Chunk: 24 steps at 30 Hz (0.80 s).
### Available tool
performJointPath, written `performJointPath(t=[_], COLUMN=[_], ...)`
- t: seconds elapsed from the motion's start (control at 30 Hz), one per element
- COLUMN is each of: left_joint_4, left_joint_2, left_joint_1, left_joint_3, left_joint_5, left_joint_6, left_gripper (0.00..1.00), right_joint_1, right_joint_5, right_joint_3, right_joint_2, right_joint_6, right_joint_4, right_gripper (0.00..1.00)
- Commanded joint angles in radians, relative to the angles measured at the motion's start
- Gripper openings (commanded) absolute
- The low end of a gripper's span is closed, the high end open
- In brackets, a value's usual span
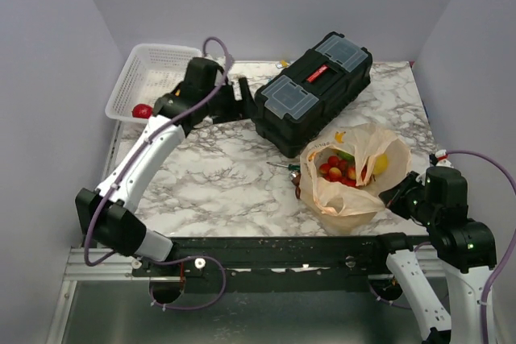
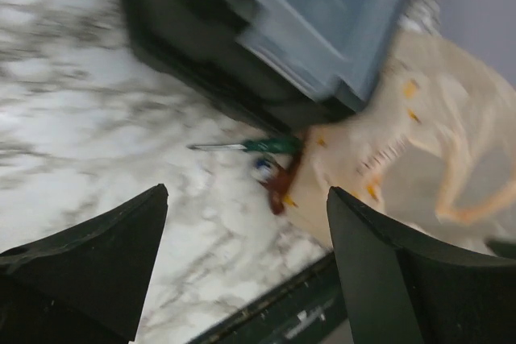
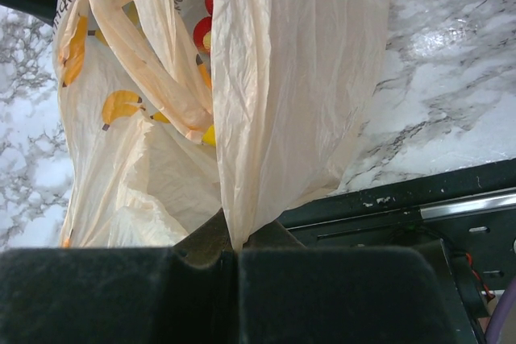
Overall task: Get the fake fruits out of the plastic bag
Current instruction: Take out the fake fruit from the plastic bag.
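The pale-orange plastic bag stands open on the marble table near the front right. Inside it are several fake fruits: red ones, a green one and a yellow one. A red fruit lies in the white basket. My right gripper is shut on the bag's right edge; the right wrist view shows the bag pinched between the pads, with red fruit visible through the opening. My left gripper is open and empty, in the air beside the toolbox. It looks toward the bag.
A black toolbox sits at the back centre, touching the bag's far side. A white mesh basket is at the back left. A green-handled screwdriver and a small brown metal piece lie left of the bag.
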Motion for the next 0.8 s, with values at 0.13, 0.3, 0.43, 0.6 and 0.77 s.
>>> performJointPath(t=[0.13,0.3,0.43,0.6,0.77], left_joint_4=[0.179,0.357,0.374,0.238,0.239], left_joint_2=[-0.189,-0.234,-0.188,-0.043,0.085], left_joint_1=[-0.492,-0.732,-0.837,-0.855,-0.855], left_joint_3=[-0.158,-0.279,-0.259,-0.088,-0.02], left_joint_5=[0.061,0.059,-0.007,-0.073,0.053], left_joint_6=[-0.006,0.037,0.132,0.227,0.217], left_gripper=[0.77,0.78,0.78,0.7,0.63], right_joint_1=[-0.002,-0.002,-0.002,-0.002,-0.002], right_joint_5=[-0.001,-0.069,-0.134,-0.233,-0.212], right_joint_3=[-0.008,-0.009,-0.036,-0.107,-0.13], right_joint_2=[-0.021,-0.029,-0.044,-0.095,-0.111], right_joint_6=[0.007,0.01,0.022,0.048,0.062], right_joint_4=[-0.012,0.015,0.051,0.108,0.085], right_gripper=[0.01,0.01,0.01,0.01,0.01])
